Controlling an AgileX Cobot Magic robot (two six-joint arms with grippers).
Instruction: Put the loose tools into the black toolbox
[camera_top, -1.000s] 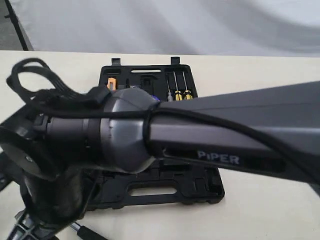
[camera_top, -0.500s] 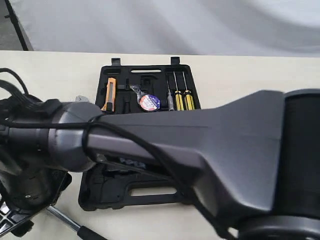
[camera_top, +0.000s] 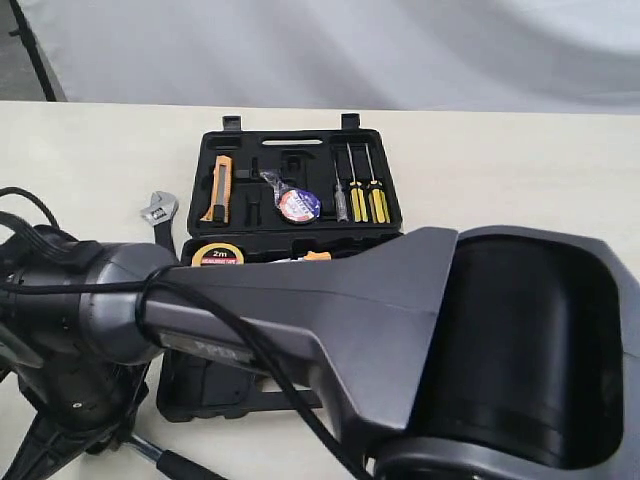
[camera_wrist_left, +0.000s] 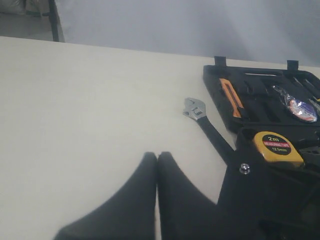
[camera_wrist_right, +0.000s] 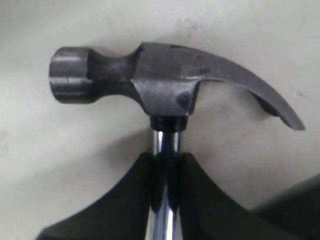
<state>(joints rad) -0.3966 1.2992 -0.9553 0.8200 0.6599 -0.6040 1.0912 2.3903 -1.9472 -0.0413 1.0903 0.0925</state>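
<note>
My right gripper (camera_wrist_right: 165, 161) is shut on the steel shaft just below the head of the claw hammer (camera_wrist_right: 165, 85), which sits close over the pale table. In the exterior view the right arm reaches across to the lower left, where the hammer's black handle (camera_top: 183, 467) pokes out. The adjustable wrench (camera_top: 157, 212) (camera_wrist_left: 201, 114) lies on the table left of the open black toolbox (camera_top: 235, 145) (camera_wrist_left: 222, 75). The tape roll (camera_top: 298, 205) (camera_wrist_left: 299, 107) rests in the toolbox's far half. My left gripper (camera_wrist_left: 157, 156) is shut and empty over bare table, short of the wrench.
A yellow 2m tape measure (camera_top: 218, 255) (camera_wrist_left: 276, 146) sits in the toolbox's near half. An orange utility knife (camera_top: 220, 188) and yellow-handled screwdrivers (camera_top: 358, 197) lie in the far half. The bulky right arm (camera_top: 400, 330) covers most of the near half.
The right arm has swung leftward and lower across the exterior view, uncovering the toolbox's far half, the wrench and the tape measure. The hammer handle stays at the bottom left.
</note>
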